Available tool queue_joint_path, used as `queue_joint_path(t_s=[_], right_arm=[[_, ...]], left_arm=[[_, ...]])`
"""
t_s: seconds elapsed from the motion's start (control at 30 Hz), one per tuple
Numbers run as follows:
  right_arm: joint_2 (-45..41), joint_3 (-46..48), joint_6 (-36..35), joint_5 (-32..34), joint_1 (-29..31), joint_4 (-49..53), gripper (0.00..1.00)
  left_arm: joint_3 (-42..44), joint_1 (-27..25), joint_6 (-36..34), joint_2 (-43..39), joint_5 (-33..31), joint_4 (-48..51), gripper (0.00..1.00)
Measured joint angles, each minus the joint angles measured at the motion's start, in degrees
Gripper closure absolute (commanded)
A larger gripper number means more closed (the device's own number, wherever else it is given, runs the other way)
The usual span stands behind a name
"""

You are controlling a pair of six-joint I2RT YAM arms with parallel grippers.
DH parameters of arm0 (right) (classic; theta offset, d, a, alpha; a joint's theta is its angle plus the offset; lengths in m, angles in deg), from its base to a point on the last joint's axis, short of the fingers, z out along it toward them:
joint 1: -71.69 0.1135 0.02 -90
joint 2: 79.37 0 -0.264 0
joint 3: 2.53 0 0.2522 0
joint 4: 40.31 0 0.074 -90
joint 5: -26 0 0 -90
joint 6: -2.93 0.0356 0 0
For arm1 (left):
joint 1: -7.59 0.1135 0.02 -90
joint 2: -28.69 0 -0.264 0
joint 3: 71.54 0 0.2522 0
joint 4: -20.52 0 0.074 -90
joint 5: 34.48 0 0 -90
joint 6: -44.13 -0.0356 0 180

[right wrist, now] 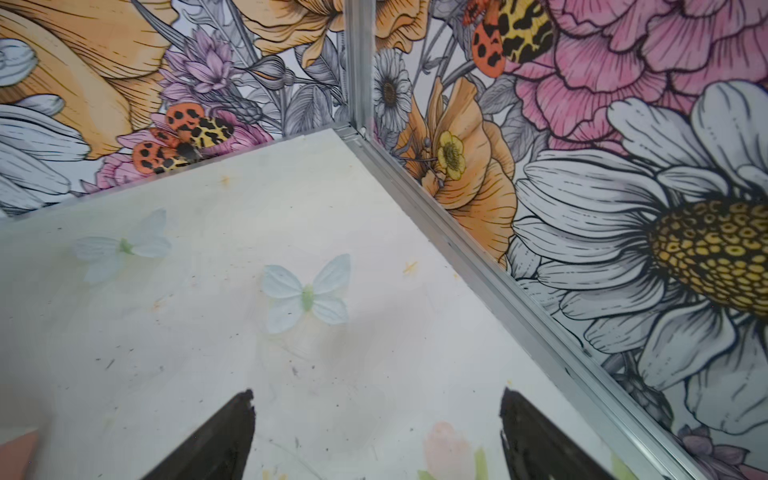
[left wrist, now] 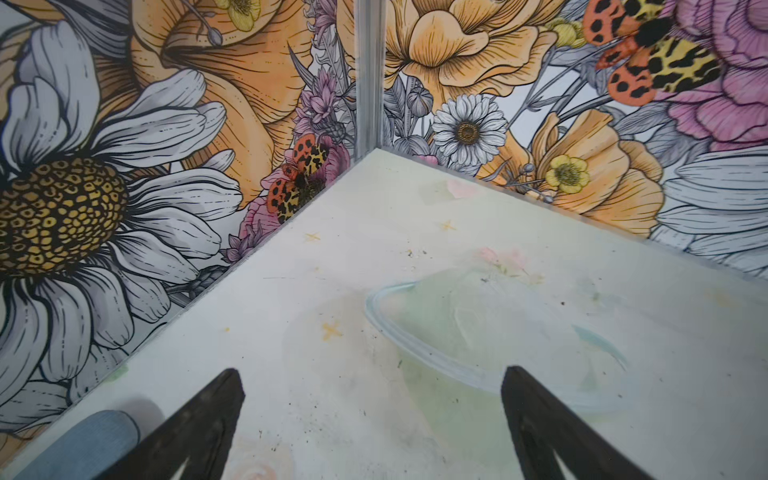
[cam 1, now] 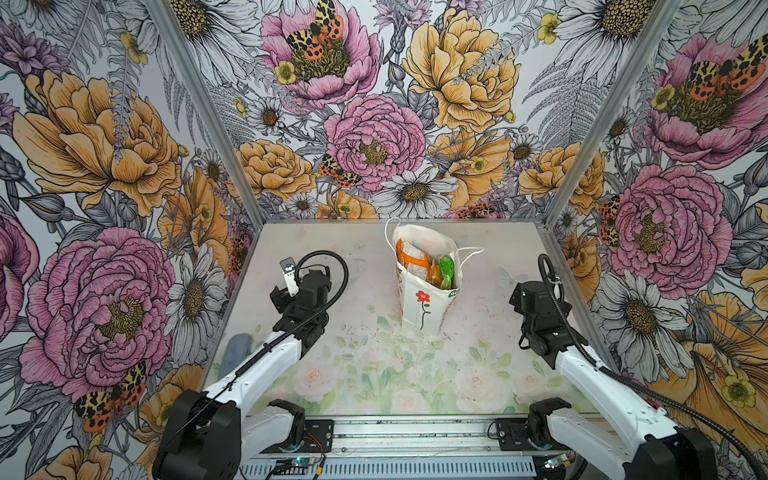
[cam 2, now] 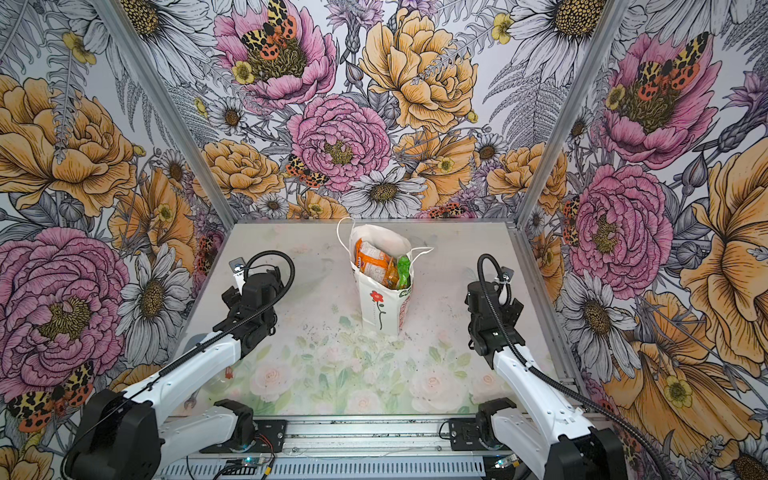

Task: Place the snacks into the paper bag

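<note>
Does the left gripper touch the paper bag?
Apart: both top views show bare table between the paper bag and the left gripper, open in its wrist view.

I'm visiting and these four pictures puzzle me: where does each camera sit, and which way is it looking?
Top views: high above the near edge, looking down at the table, the paper bag of snacks and both arms.
Left wrist: on the left arm, facing the table's far left corner; the open left end effector shows.
Right wrist: on the right arm, facing the far right corner; the open right end effector shows.
Shared: both top views show the bag; the right wrist view shows just a sliver of it, the left none.
</note>
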Motion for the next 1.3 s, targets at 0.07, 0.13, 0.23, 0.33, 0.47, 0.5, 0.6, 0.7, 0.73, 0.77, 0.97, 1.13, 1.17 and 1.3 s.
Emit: queue_joint_path(t_s=[0.07,0.13,0.23,0.33,0.47,0.5,0.6,0.7,0.73,0.77,0.97,1.13,1.17,1.3], right_arm=[[2.4,3.9,-3.6,0.6,0.0,-7.0,0.03],[5.1,6.5,-7.2,0.8,0.0,-13.2,0.01],[10.5,7.1,-11.5,0.9,-0.5,-21.5,0.0],[16.4,7.0,-14.2,0.7,-1.3,-28.9,0.0],[22.6,6.5,-17.7,-2.7,-2.8,-36.7,0.0],[23.7,6.5,-18.1,-4.7,-3.7,-39.1,0.0],[27.3,6.3,-18.6,-11.6,-7.3,-45.0,0.0],[29.6,6.3,-18.5,-17.2,-10.0,-47.9,0.0],[30.1,6.3,-18.5,-18.4,-10.4,-48.8,0.0],[30.4,6.3,-18.5,-19.8,-10.7,-49.5,0.0],[30.4,6.3,-18.5,-23.7,-10.8,-52.2,0.0],[30.4,6.3,-18.5,-24.5,-10.8,-52.6,0.0],[30.4,6.3,-18.5,-24.5,-10.8,-52.6,0.0],[30.4,6.3,-18.5,-24.9,-10.8,-52.6,0.0]], left_arm=[[2.1,1.3,-3.3,2.6,-0.2,-6.2,0.01],[3.3,3.4,-5.9,6.2,-0.2,-11.4,0.01],[3.4,6.0,-8.7,12.6,0.3,-18.0,0.01],[3.4,6.6,-12.0,17.4,1.7,-22.0,0.01],[4.4,6.6,-15.6,18.9,4.7,-28.7,0.01],[5.6,7.1,-16.3,18.9,6.3,-32.5,0.01],[8.2,9.1,-17.1,19.1,10.5,-36.3,0.01],[8.4,10.9,-17.3,19.4,15.0,-37.9,0.01],[8.5,11.6,-17.2,19.4,17.1,-38.5,0.01],[8.9,12.9,-17.0,19.4,20.1,-39.6,0.02],[11.8,15.7,-16.7,22.1,27.1,-45.7,0.01],[11.9,15.6,-16.6,22.3,29.1,-47.7,0.01],[11.9,15.6,-16.6,22.3,29.2,-47.8,0.01],[11.9,15.6,-16.7,22.3,29.8,-48.3,0.01]])
